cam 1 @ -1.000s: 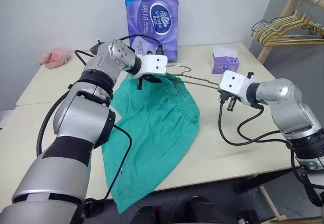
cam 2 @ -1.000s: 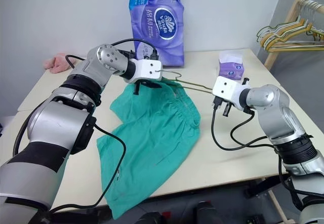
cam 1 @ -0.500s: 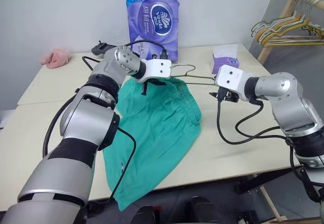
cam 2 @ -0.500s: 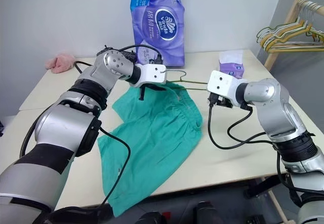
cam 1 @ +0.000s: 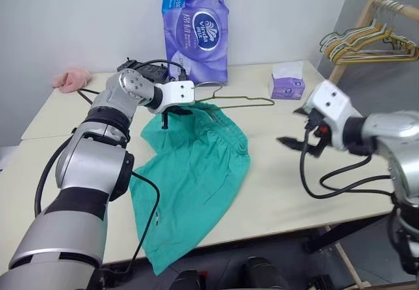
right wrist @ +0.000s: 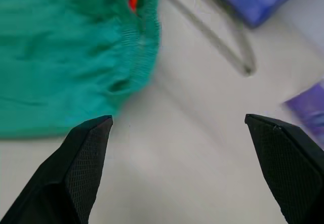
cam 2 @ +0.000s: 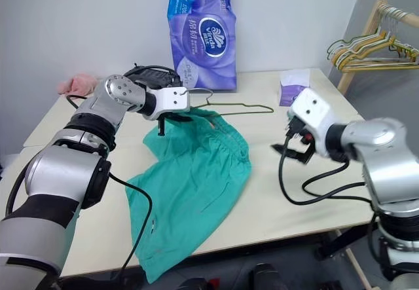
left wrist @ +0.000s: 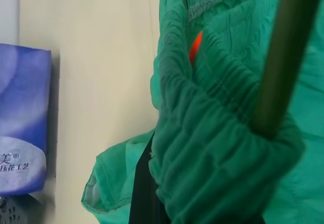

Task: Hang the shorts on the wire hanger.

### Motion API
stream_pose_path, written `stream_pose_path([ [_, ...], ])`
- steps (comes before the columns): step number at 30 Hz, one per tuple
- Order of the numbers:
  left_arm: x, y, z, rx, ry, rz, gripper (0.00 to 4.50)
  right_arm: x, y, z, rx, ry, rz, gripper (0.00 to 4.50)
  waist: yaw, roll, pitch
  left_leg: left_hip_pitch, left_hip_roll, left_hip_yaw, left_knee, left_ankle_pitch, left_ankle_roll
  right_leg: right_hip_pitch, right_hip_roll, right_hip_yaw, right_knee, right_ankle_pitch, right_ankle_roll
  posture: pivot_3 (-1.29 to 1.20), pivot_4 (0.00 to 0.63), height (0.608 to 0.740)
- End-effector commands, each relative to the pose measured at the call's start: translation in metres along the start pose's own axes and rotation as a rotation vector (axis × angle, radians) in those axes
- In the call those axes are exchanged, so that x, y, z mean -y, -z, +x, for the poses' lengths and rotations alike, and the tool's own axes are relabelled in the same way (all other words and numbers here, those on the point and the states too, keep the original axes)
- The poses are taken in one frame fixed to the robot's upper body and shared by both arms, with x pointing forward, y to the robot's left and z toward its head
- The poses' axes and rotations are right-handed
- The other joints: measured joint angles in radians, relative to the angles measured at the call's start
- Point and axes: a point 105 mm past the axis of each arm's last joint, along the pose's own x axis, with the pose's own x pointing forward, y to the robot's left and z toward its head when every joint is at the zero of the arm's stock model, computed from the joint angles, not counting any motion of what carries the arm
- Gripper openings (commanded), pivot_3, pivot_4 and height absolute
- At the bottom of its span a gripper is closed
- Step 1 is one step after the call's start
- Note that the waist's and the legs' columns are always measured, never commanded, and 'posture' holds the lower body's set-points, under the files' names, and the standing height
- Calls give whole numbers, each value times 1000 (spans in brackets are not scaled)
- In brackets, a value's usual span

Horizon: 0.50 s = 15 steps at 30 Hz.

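The right gripper (cam 1: 300,138) is now standing wide open and empty, pulled back toward the robot over bare table (cam 1: 308,192); a second ago it was clamped on the far corner of the wire hanger (cam 1: 239,99), so this reads as a deliberate release. The left gripper (cam 1: 171,111) is staying shut at the hook end, pinching the gathered waistband of the shorts (cam 1: 196,172) together with the wire; the left wrist view is showing the fabric bunched round the wire there. The hanger is sticking out from that grip toward the tissue box (cam 1: 287,84), its free corner low over the table. The shorts are lying mostly spread on the table, one leg drooping over the front edge. Judgement: the waistband is only partly threaded, and the freed right gripper is probably repositioning to draw fabric along the wire.
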Motion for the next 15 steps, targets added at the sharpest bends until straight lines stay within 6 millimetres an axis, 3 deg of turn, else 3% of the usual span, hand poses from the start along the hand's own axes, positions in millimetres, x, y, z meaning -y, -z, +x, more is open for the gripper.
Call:
stream_pose_path([
  [1,-16,-17,-10,66,-62,20,0,-12,7,24,33,-24,228,4465,0,-1,-1,0,0,0,0,0,0,0,0,0,0,0,0,-141,0,740],
  [5,-19,-22,-11,80,-70,24,0,-27,11,57,55,-81,432,4465,-2,-2,-4,0,-1,-1,0,0,0,0,-1,0,1,0,0,-116,0,740],
  [8,-20,-24,-11,88,-74,22,0,-26,21,74,31,-47,458,4465,-2,-2,-4,0,-1,-1,0,0,-1,-1,-1,0,2,0,0,-101,0,740],
  [15,-21,-27,-11,105,-81,12,0,-23,34,93,16,27,484,4465,-5,-2,-5,0,-2,-1,0,0,-1,-2,-1,0,3,0,0,-73,0,740],
])
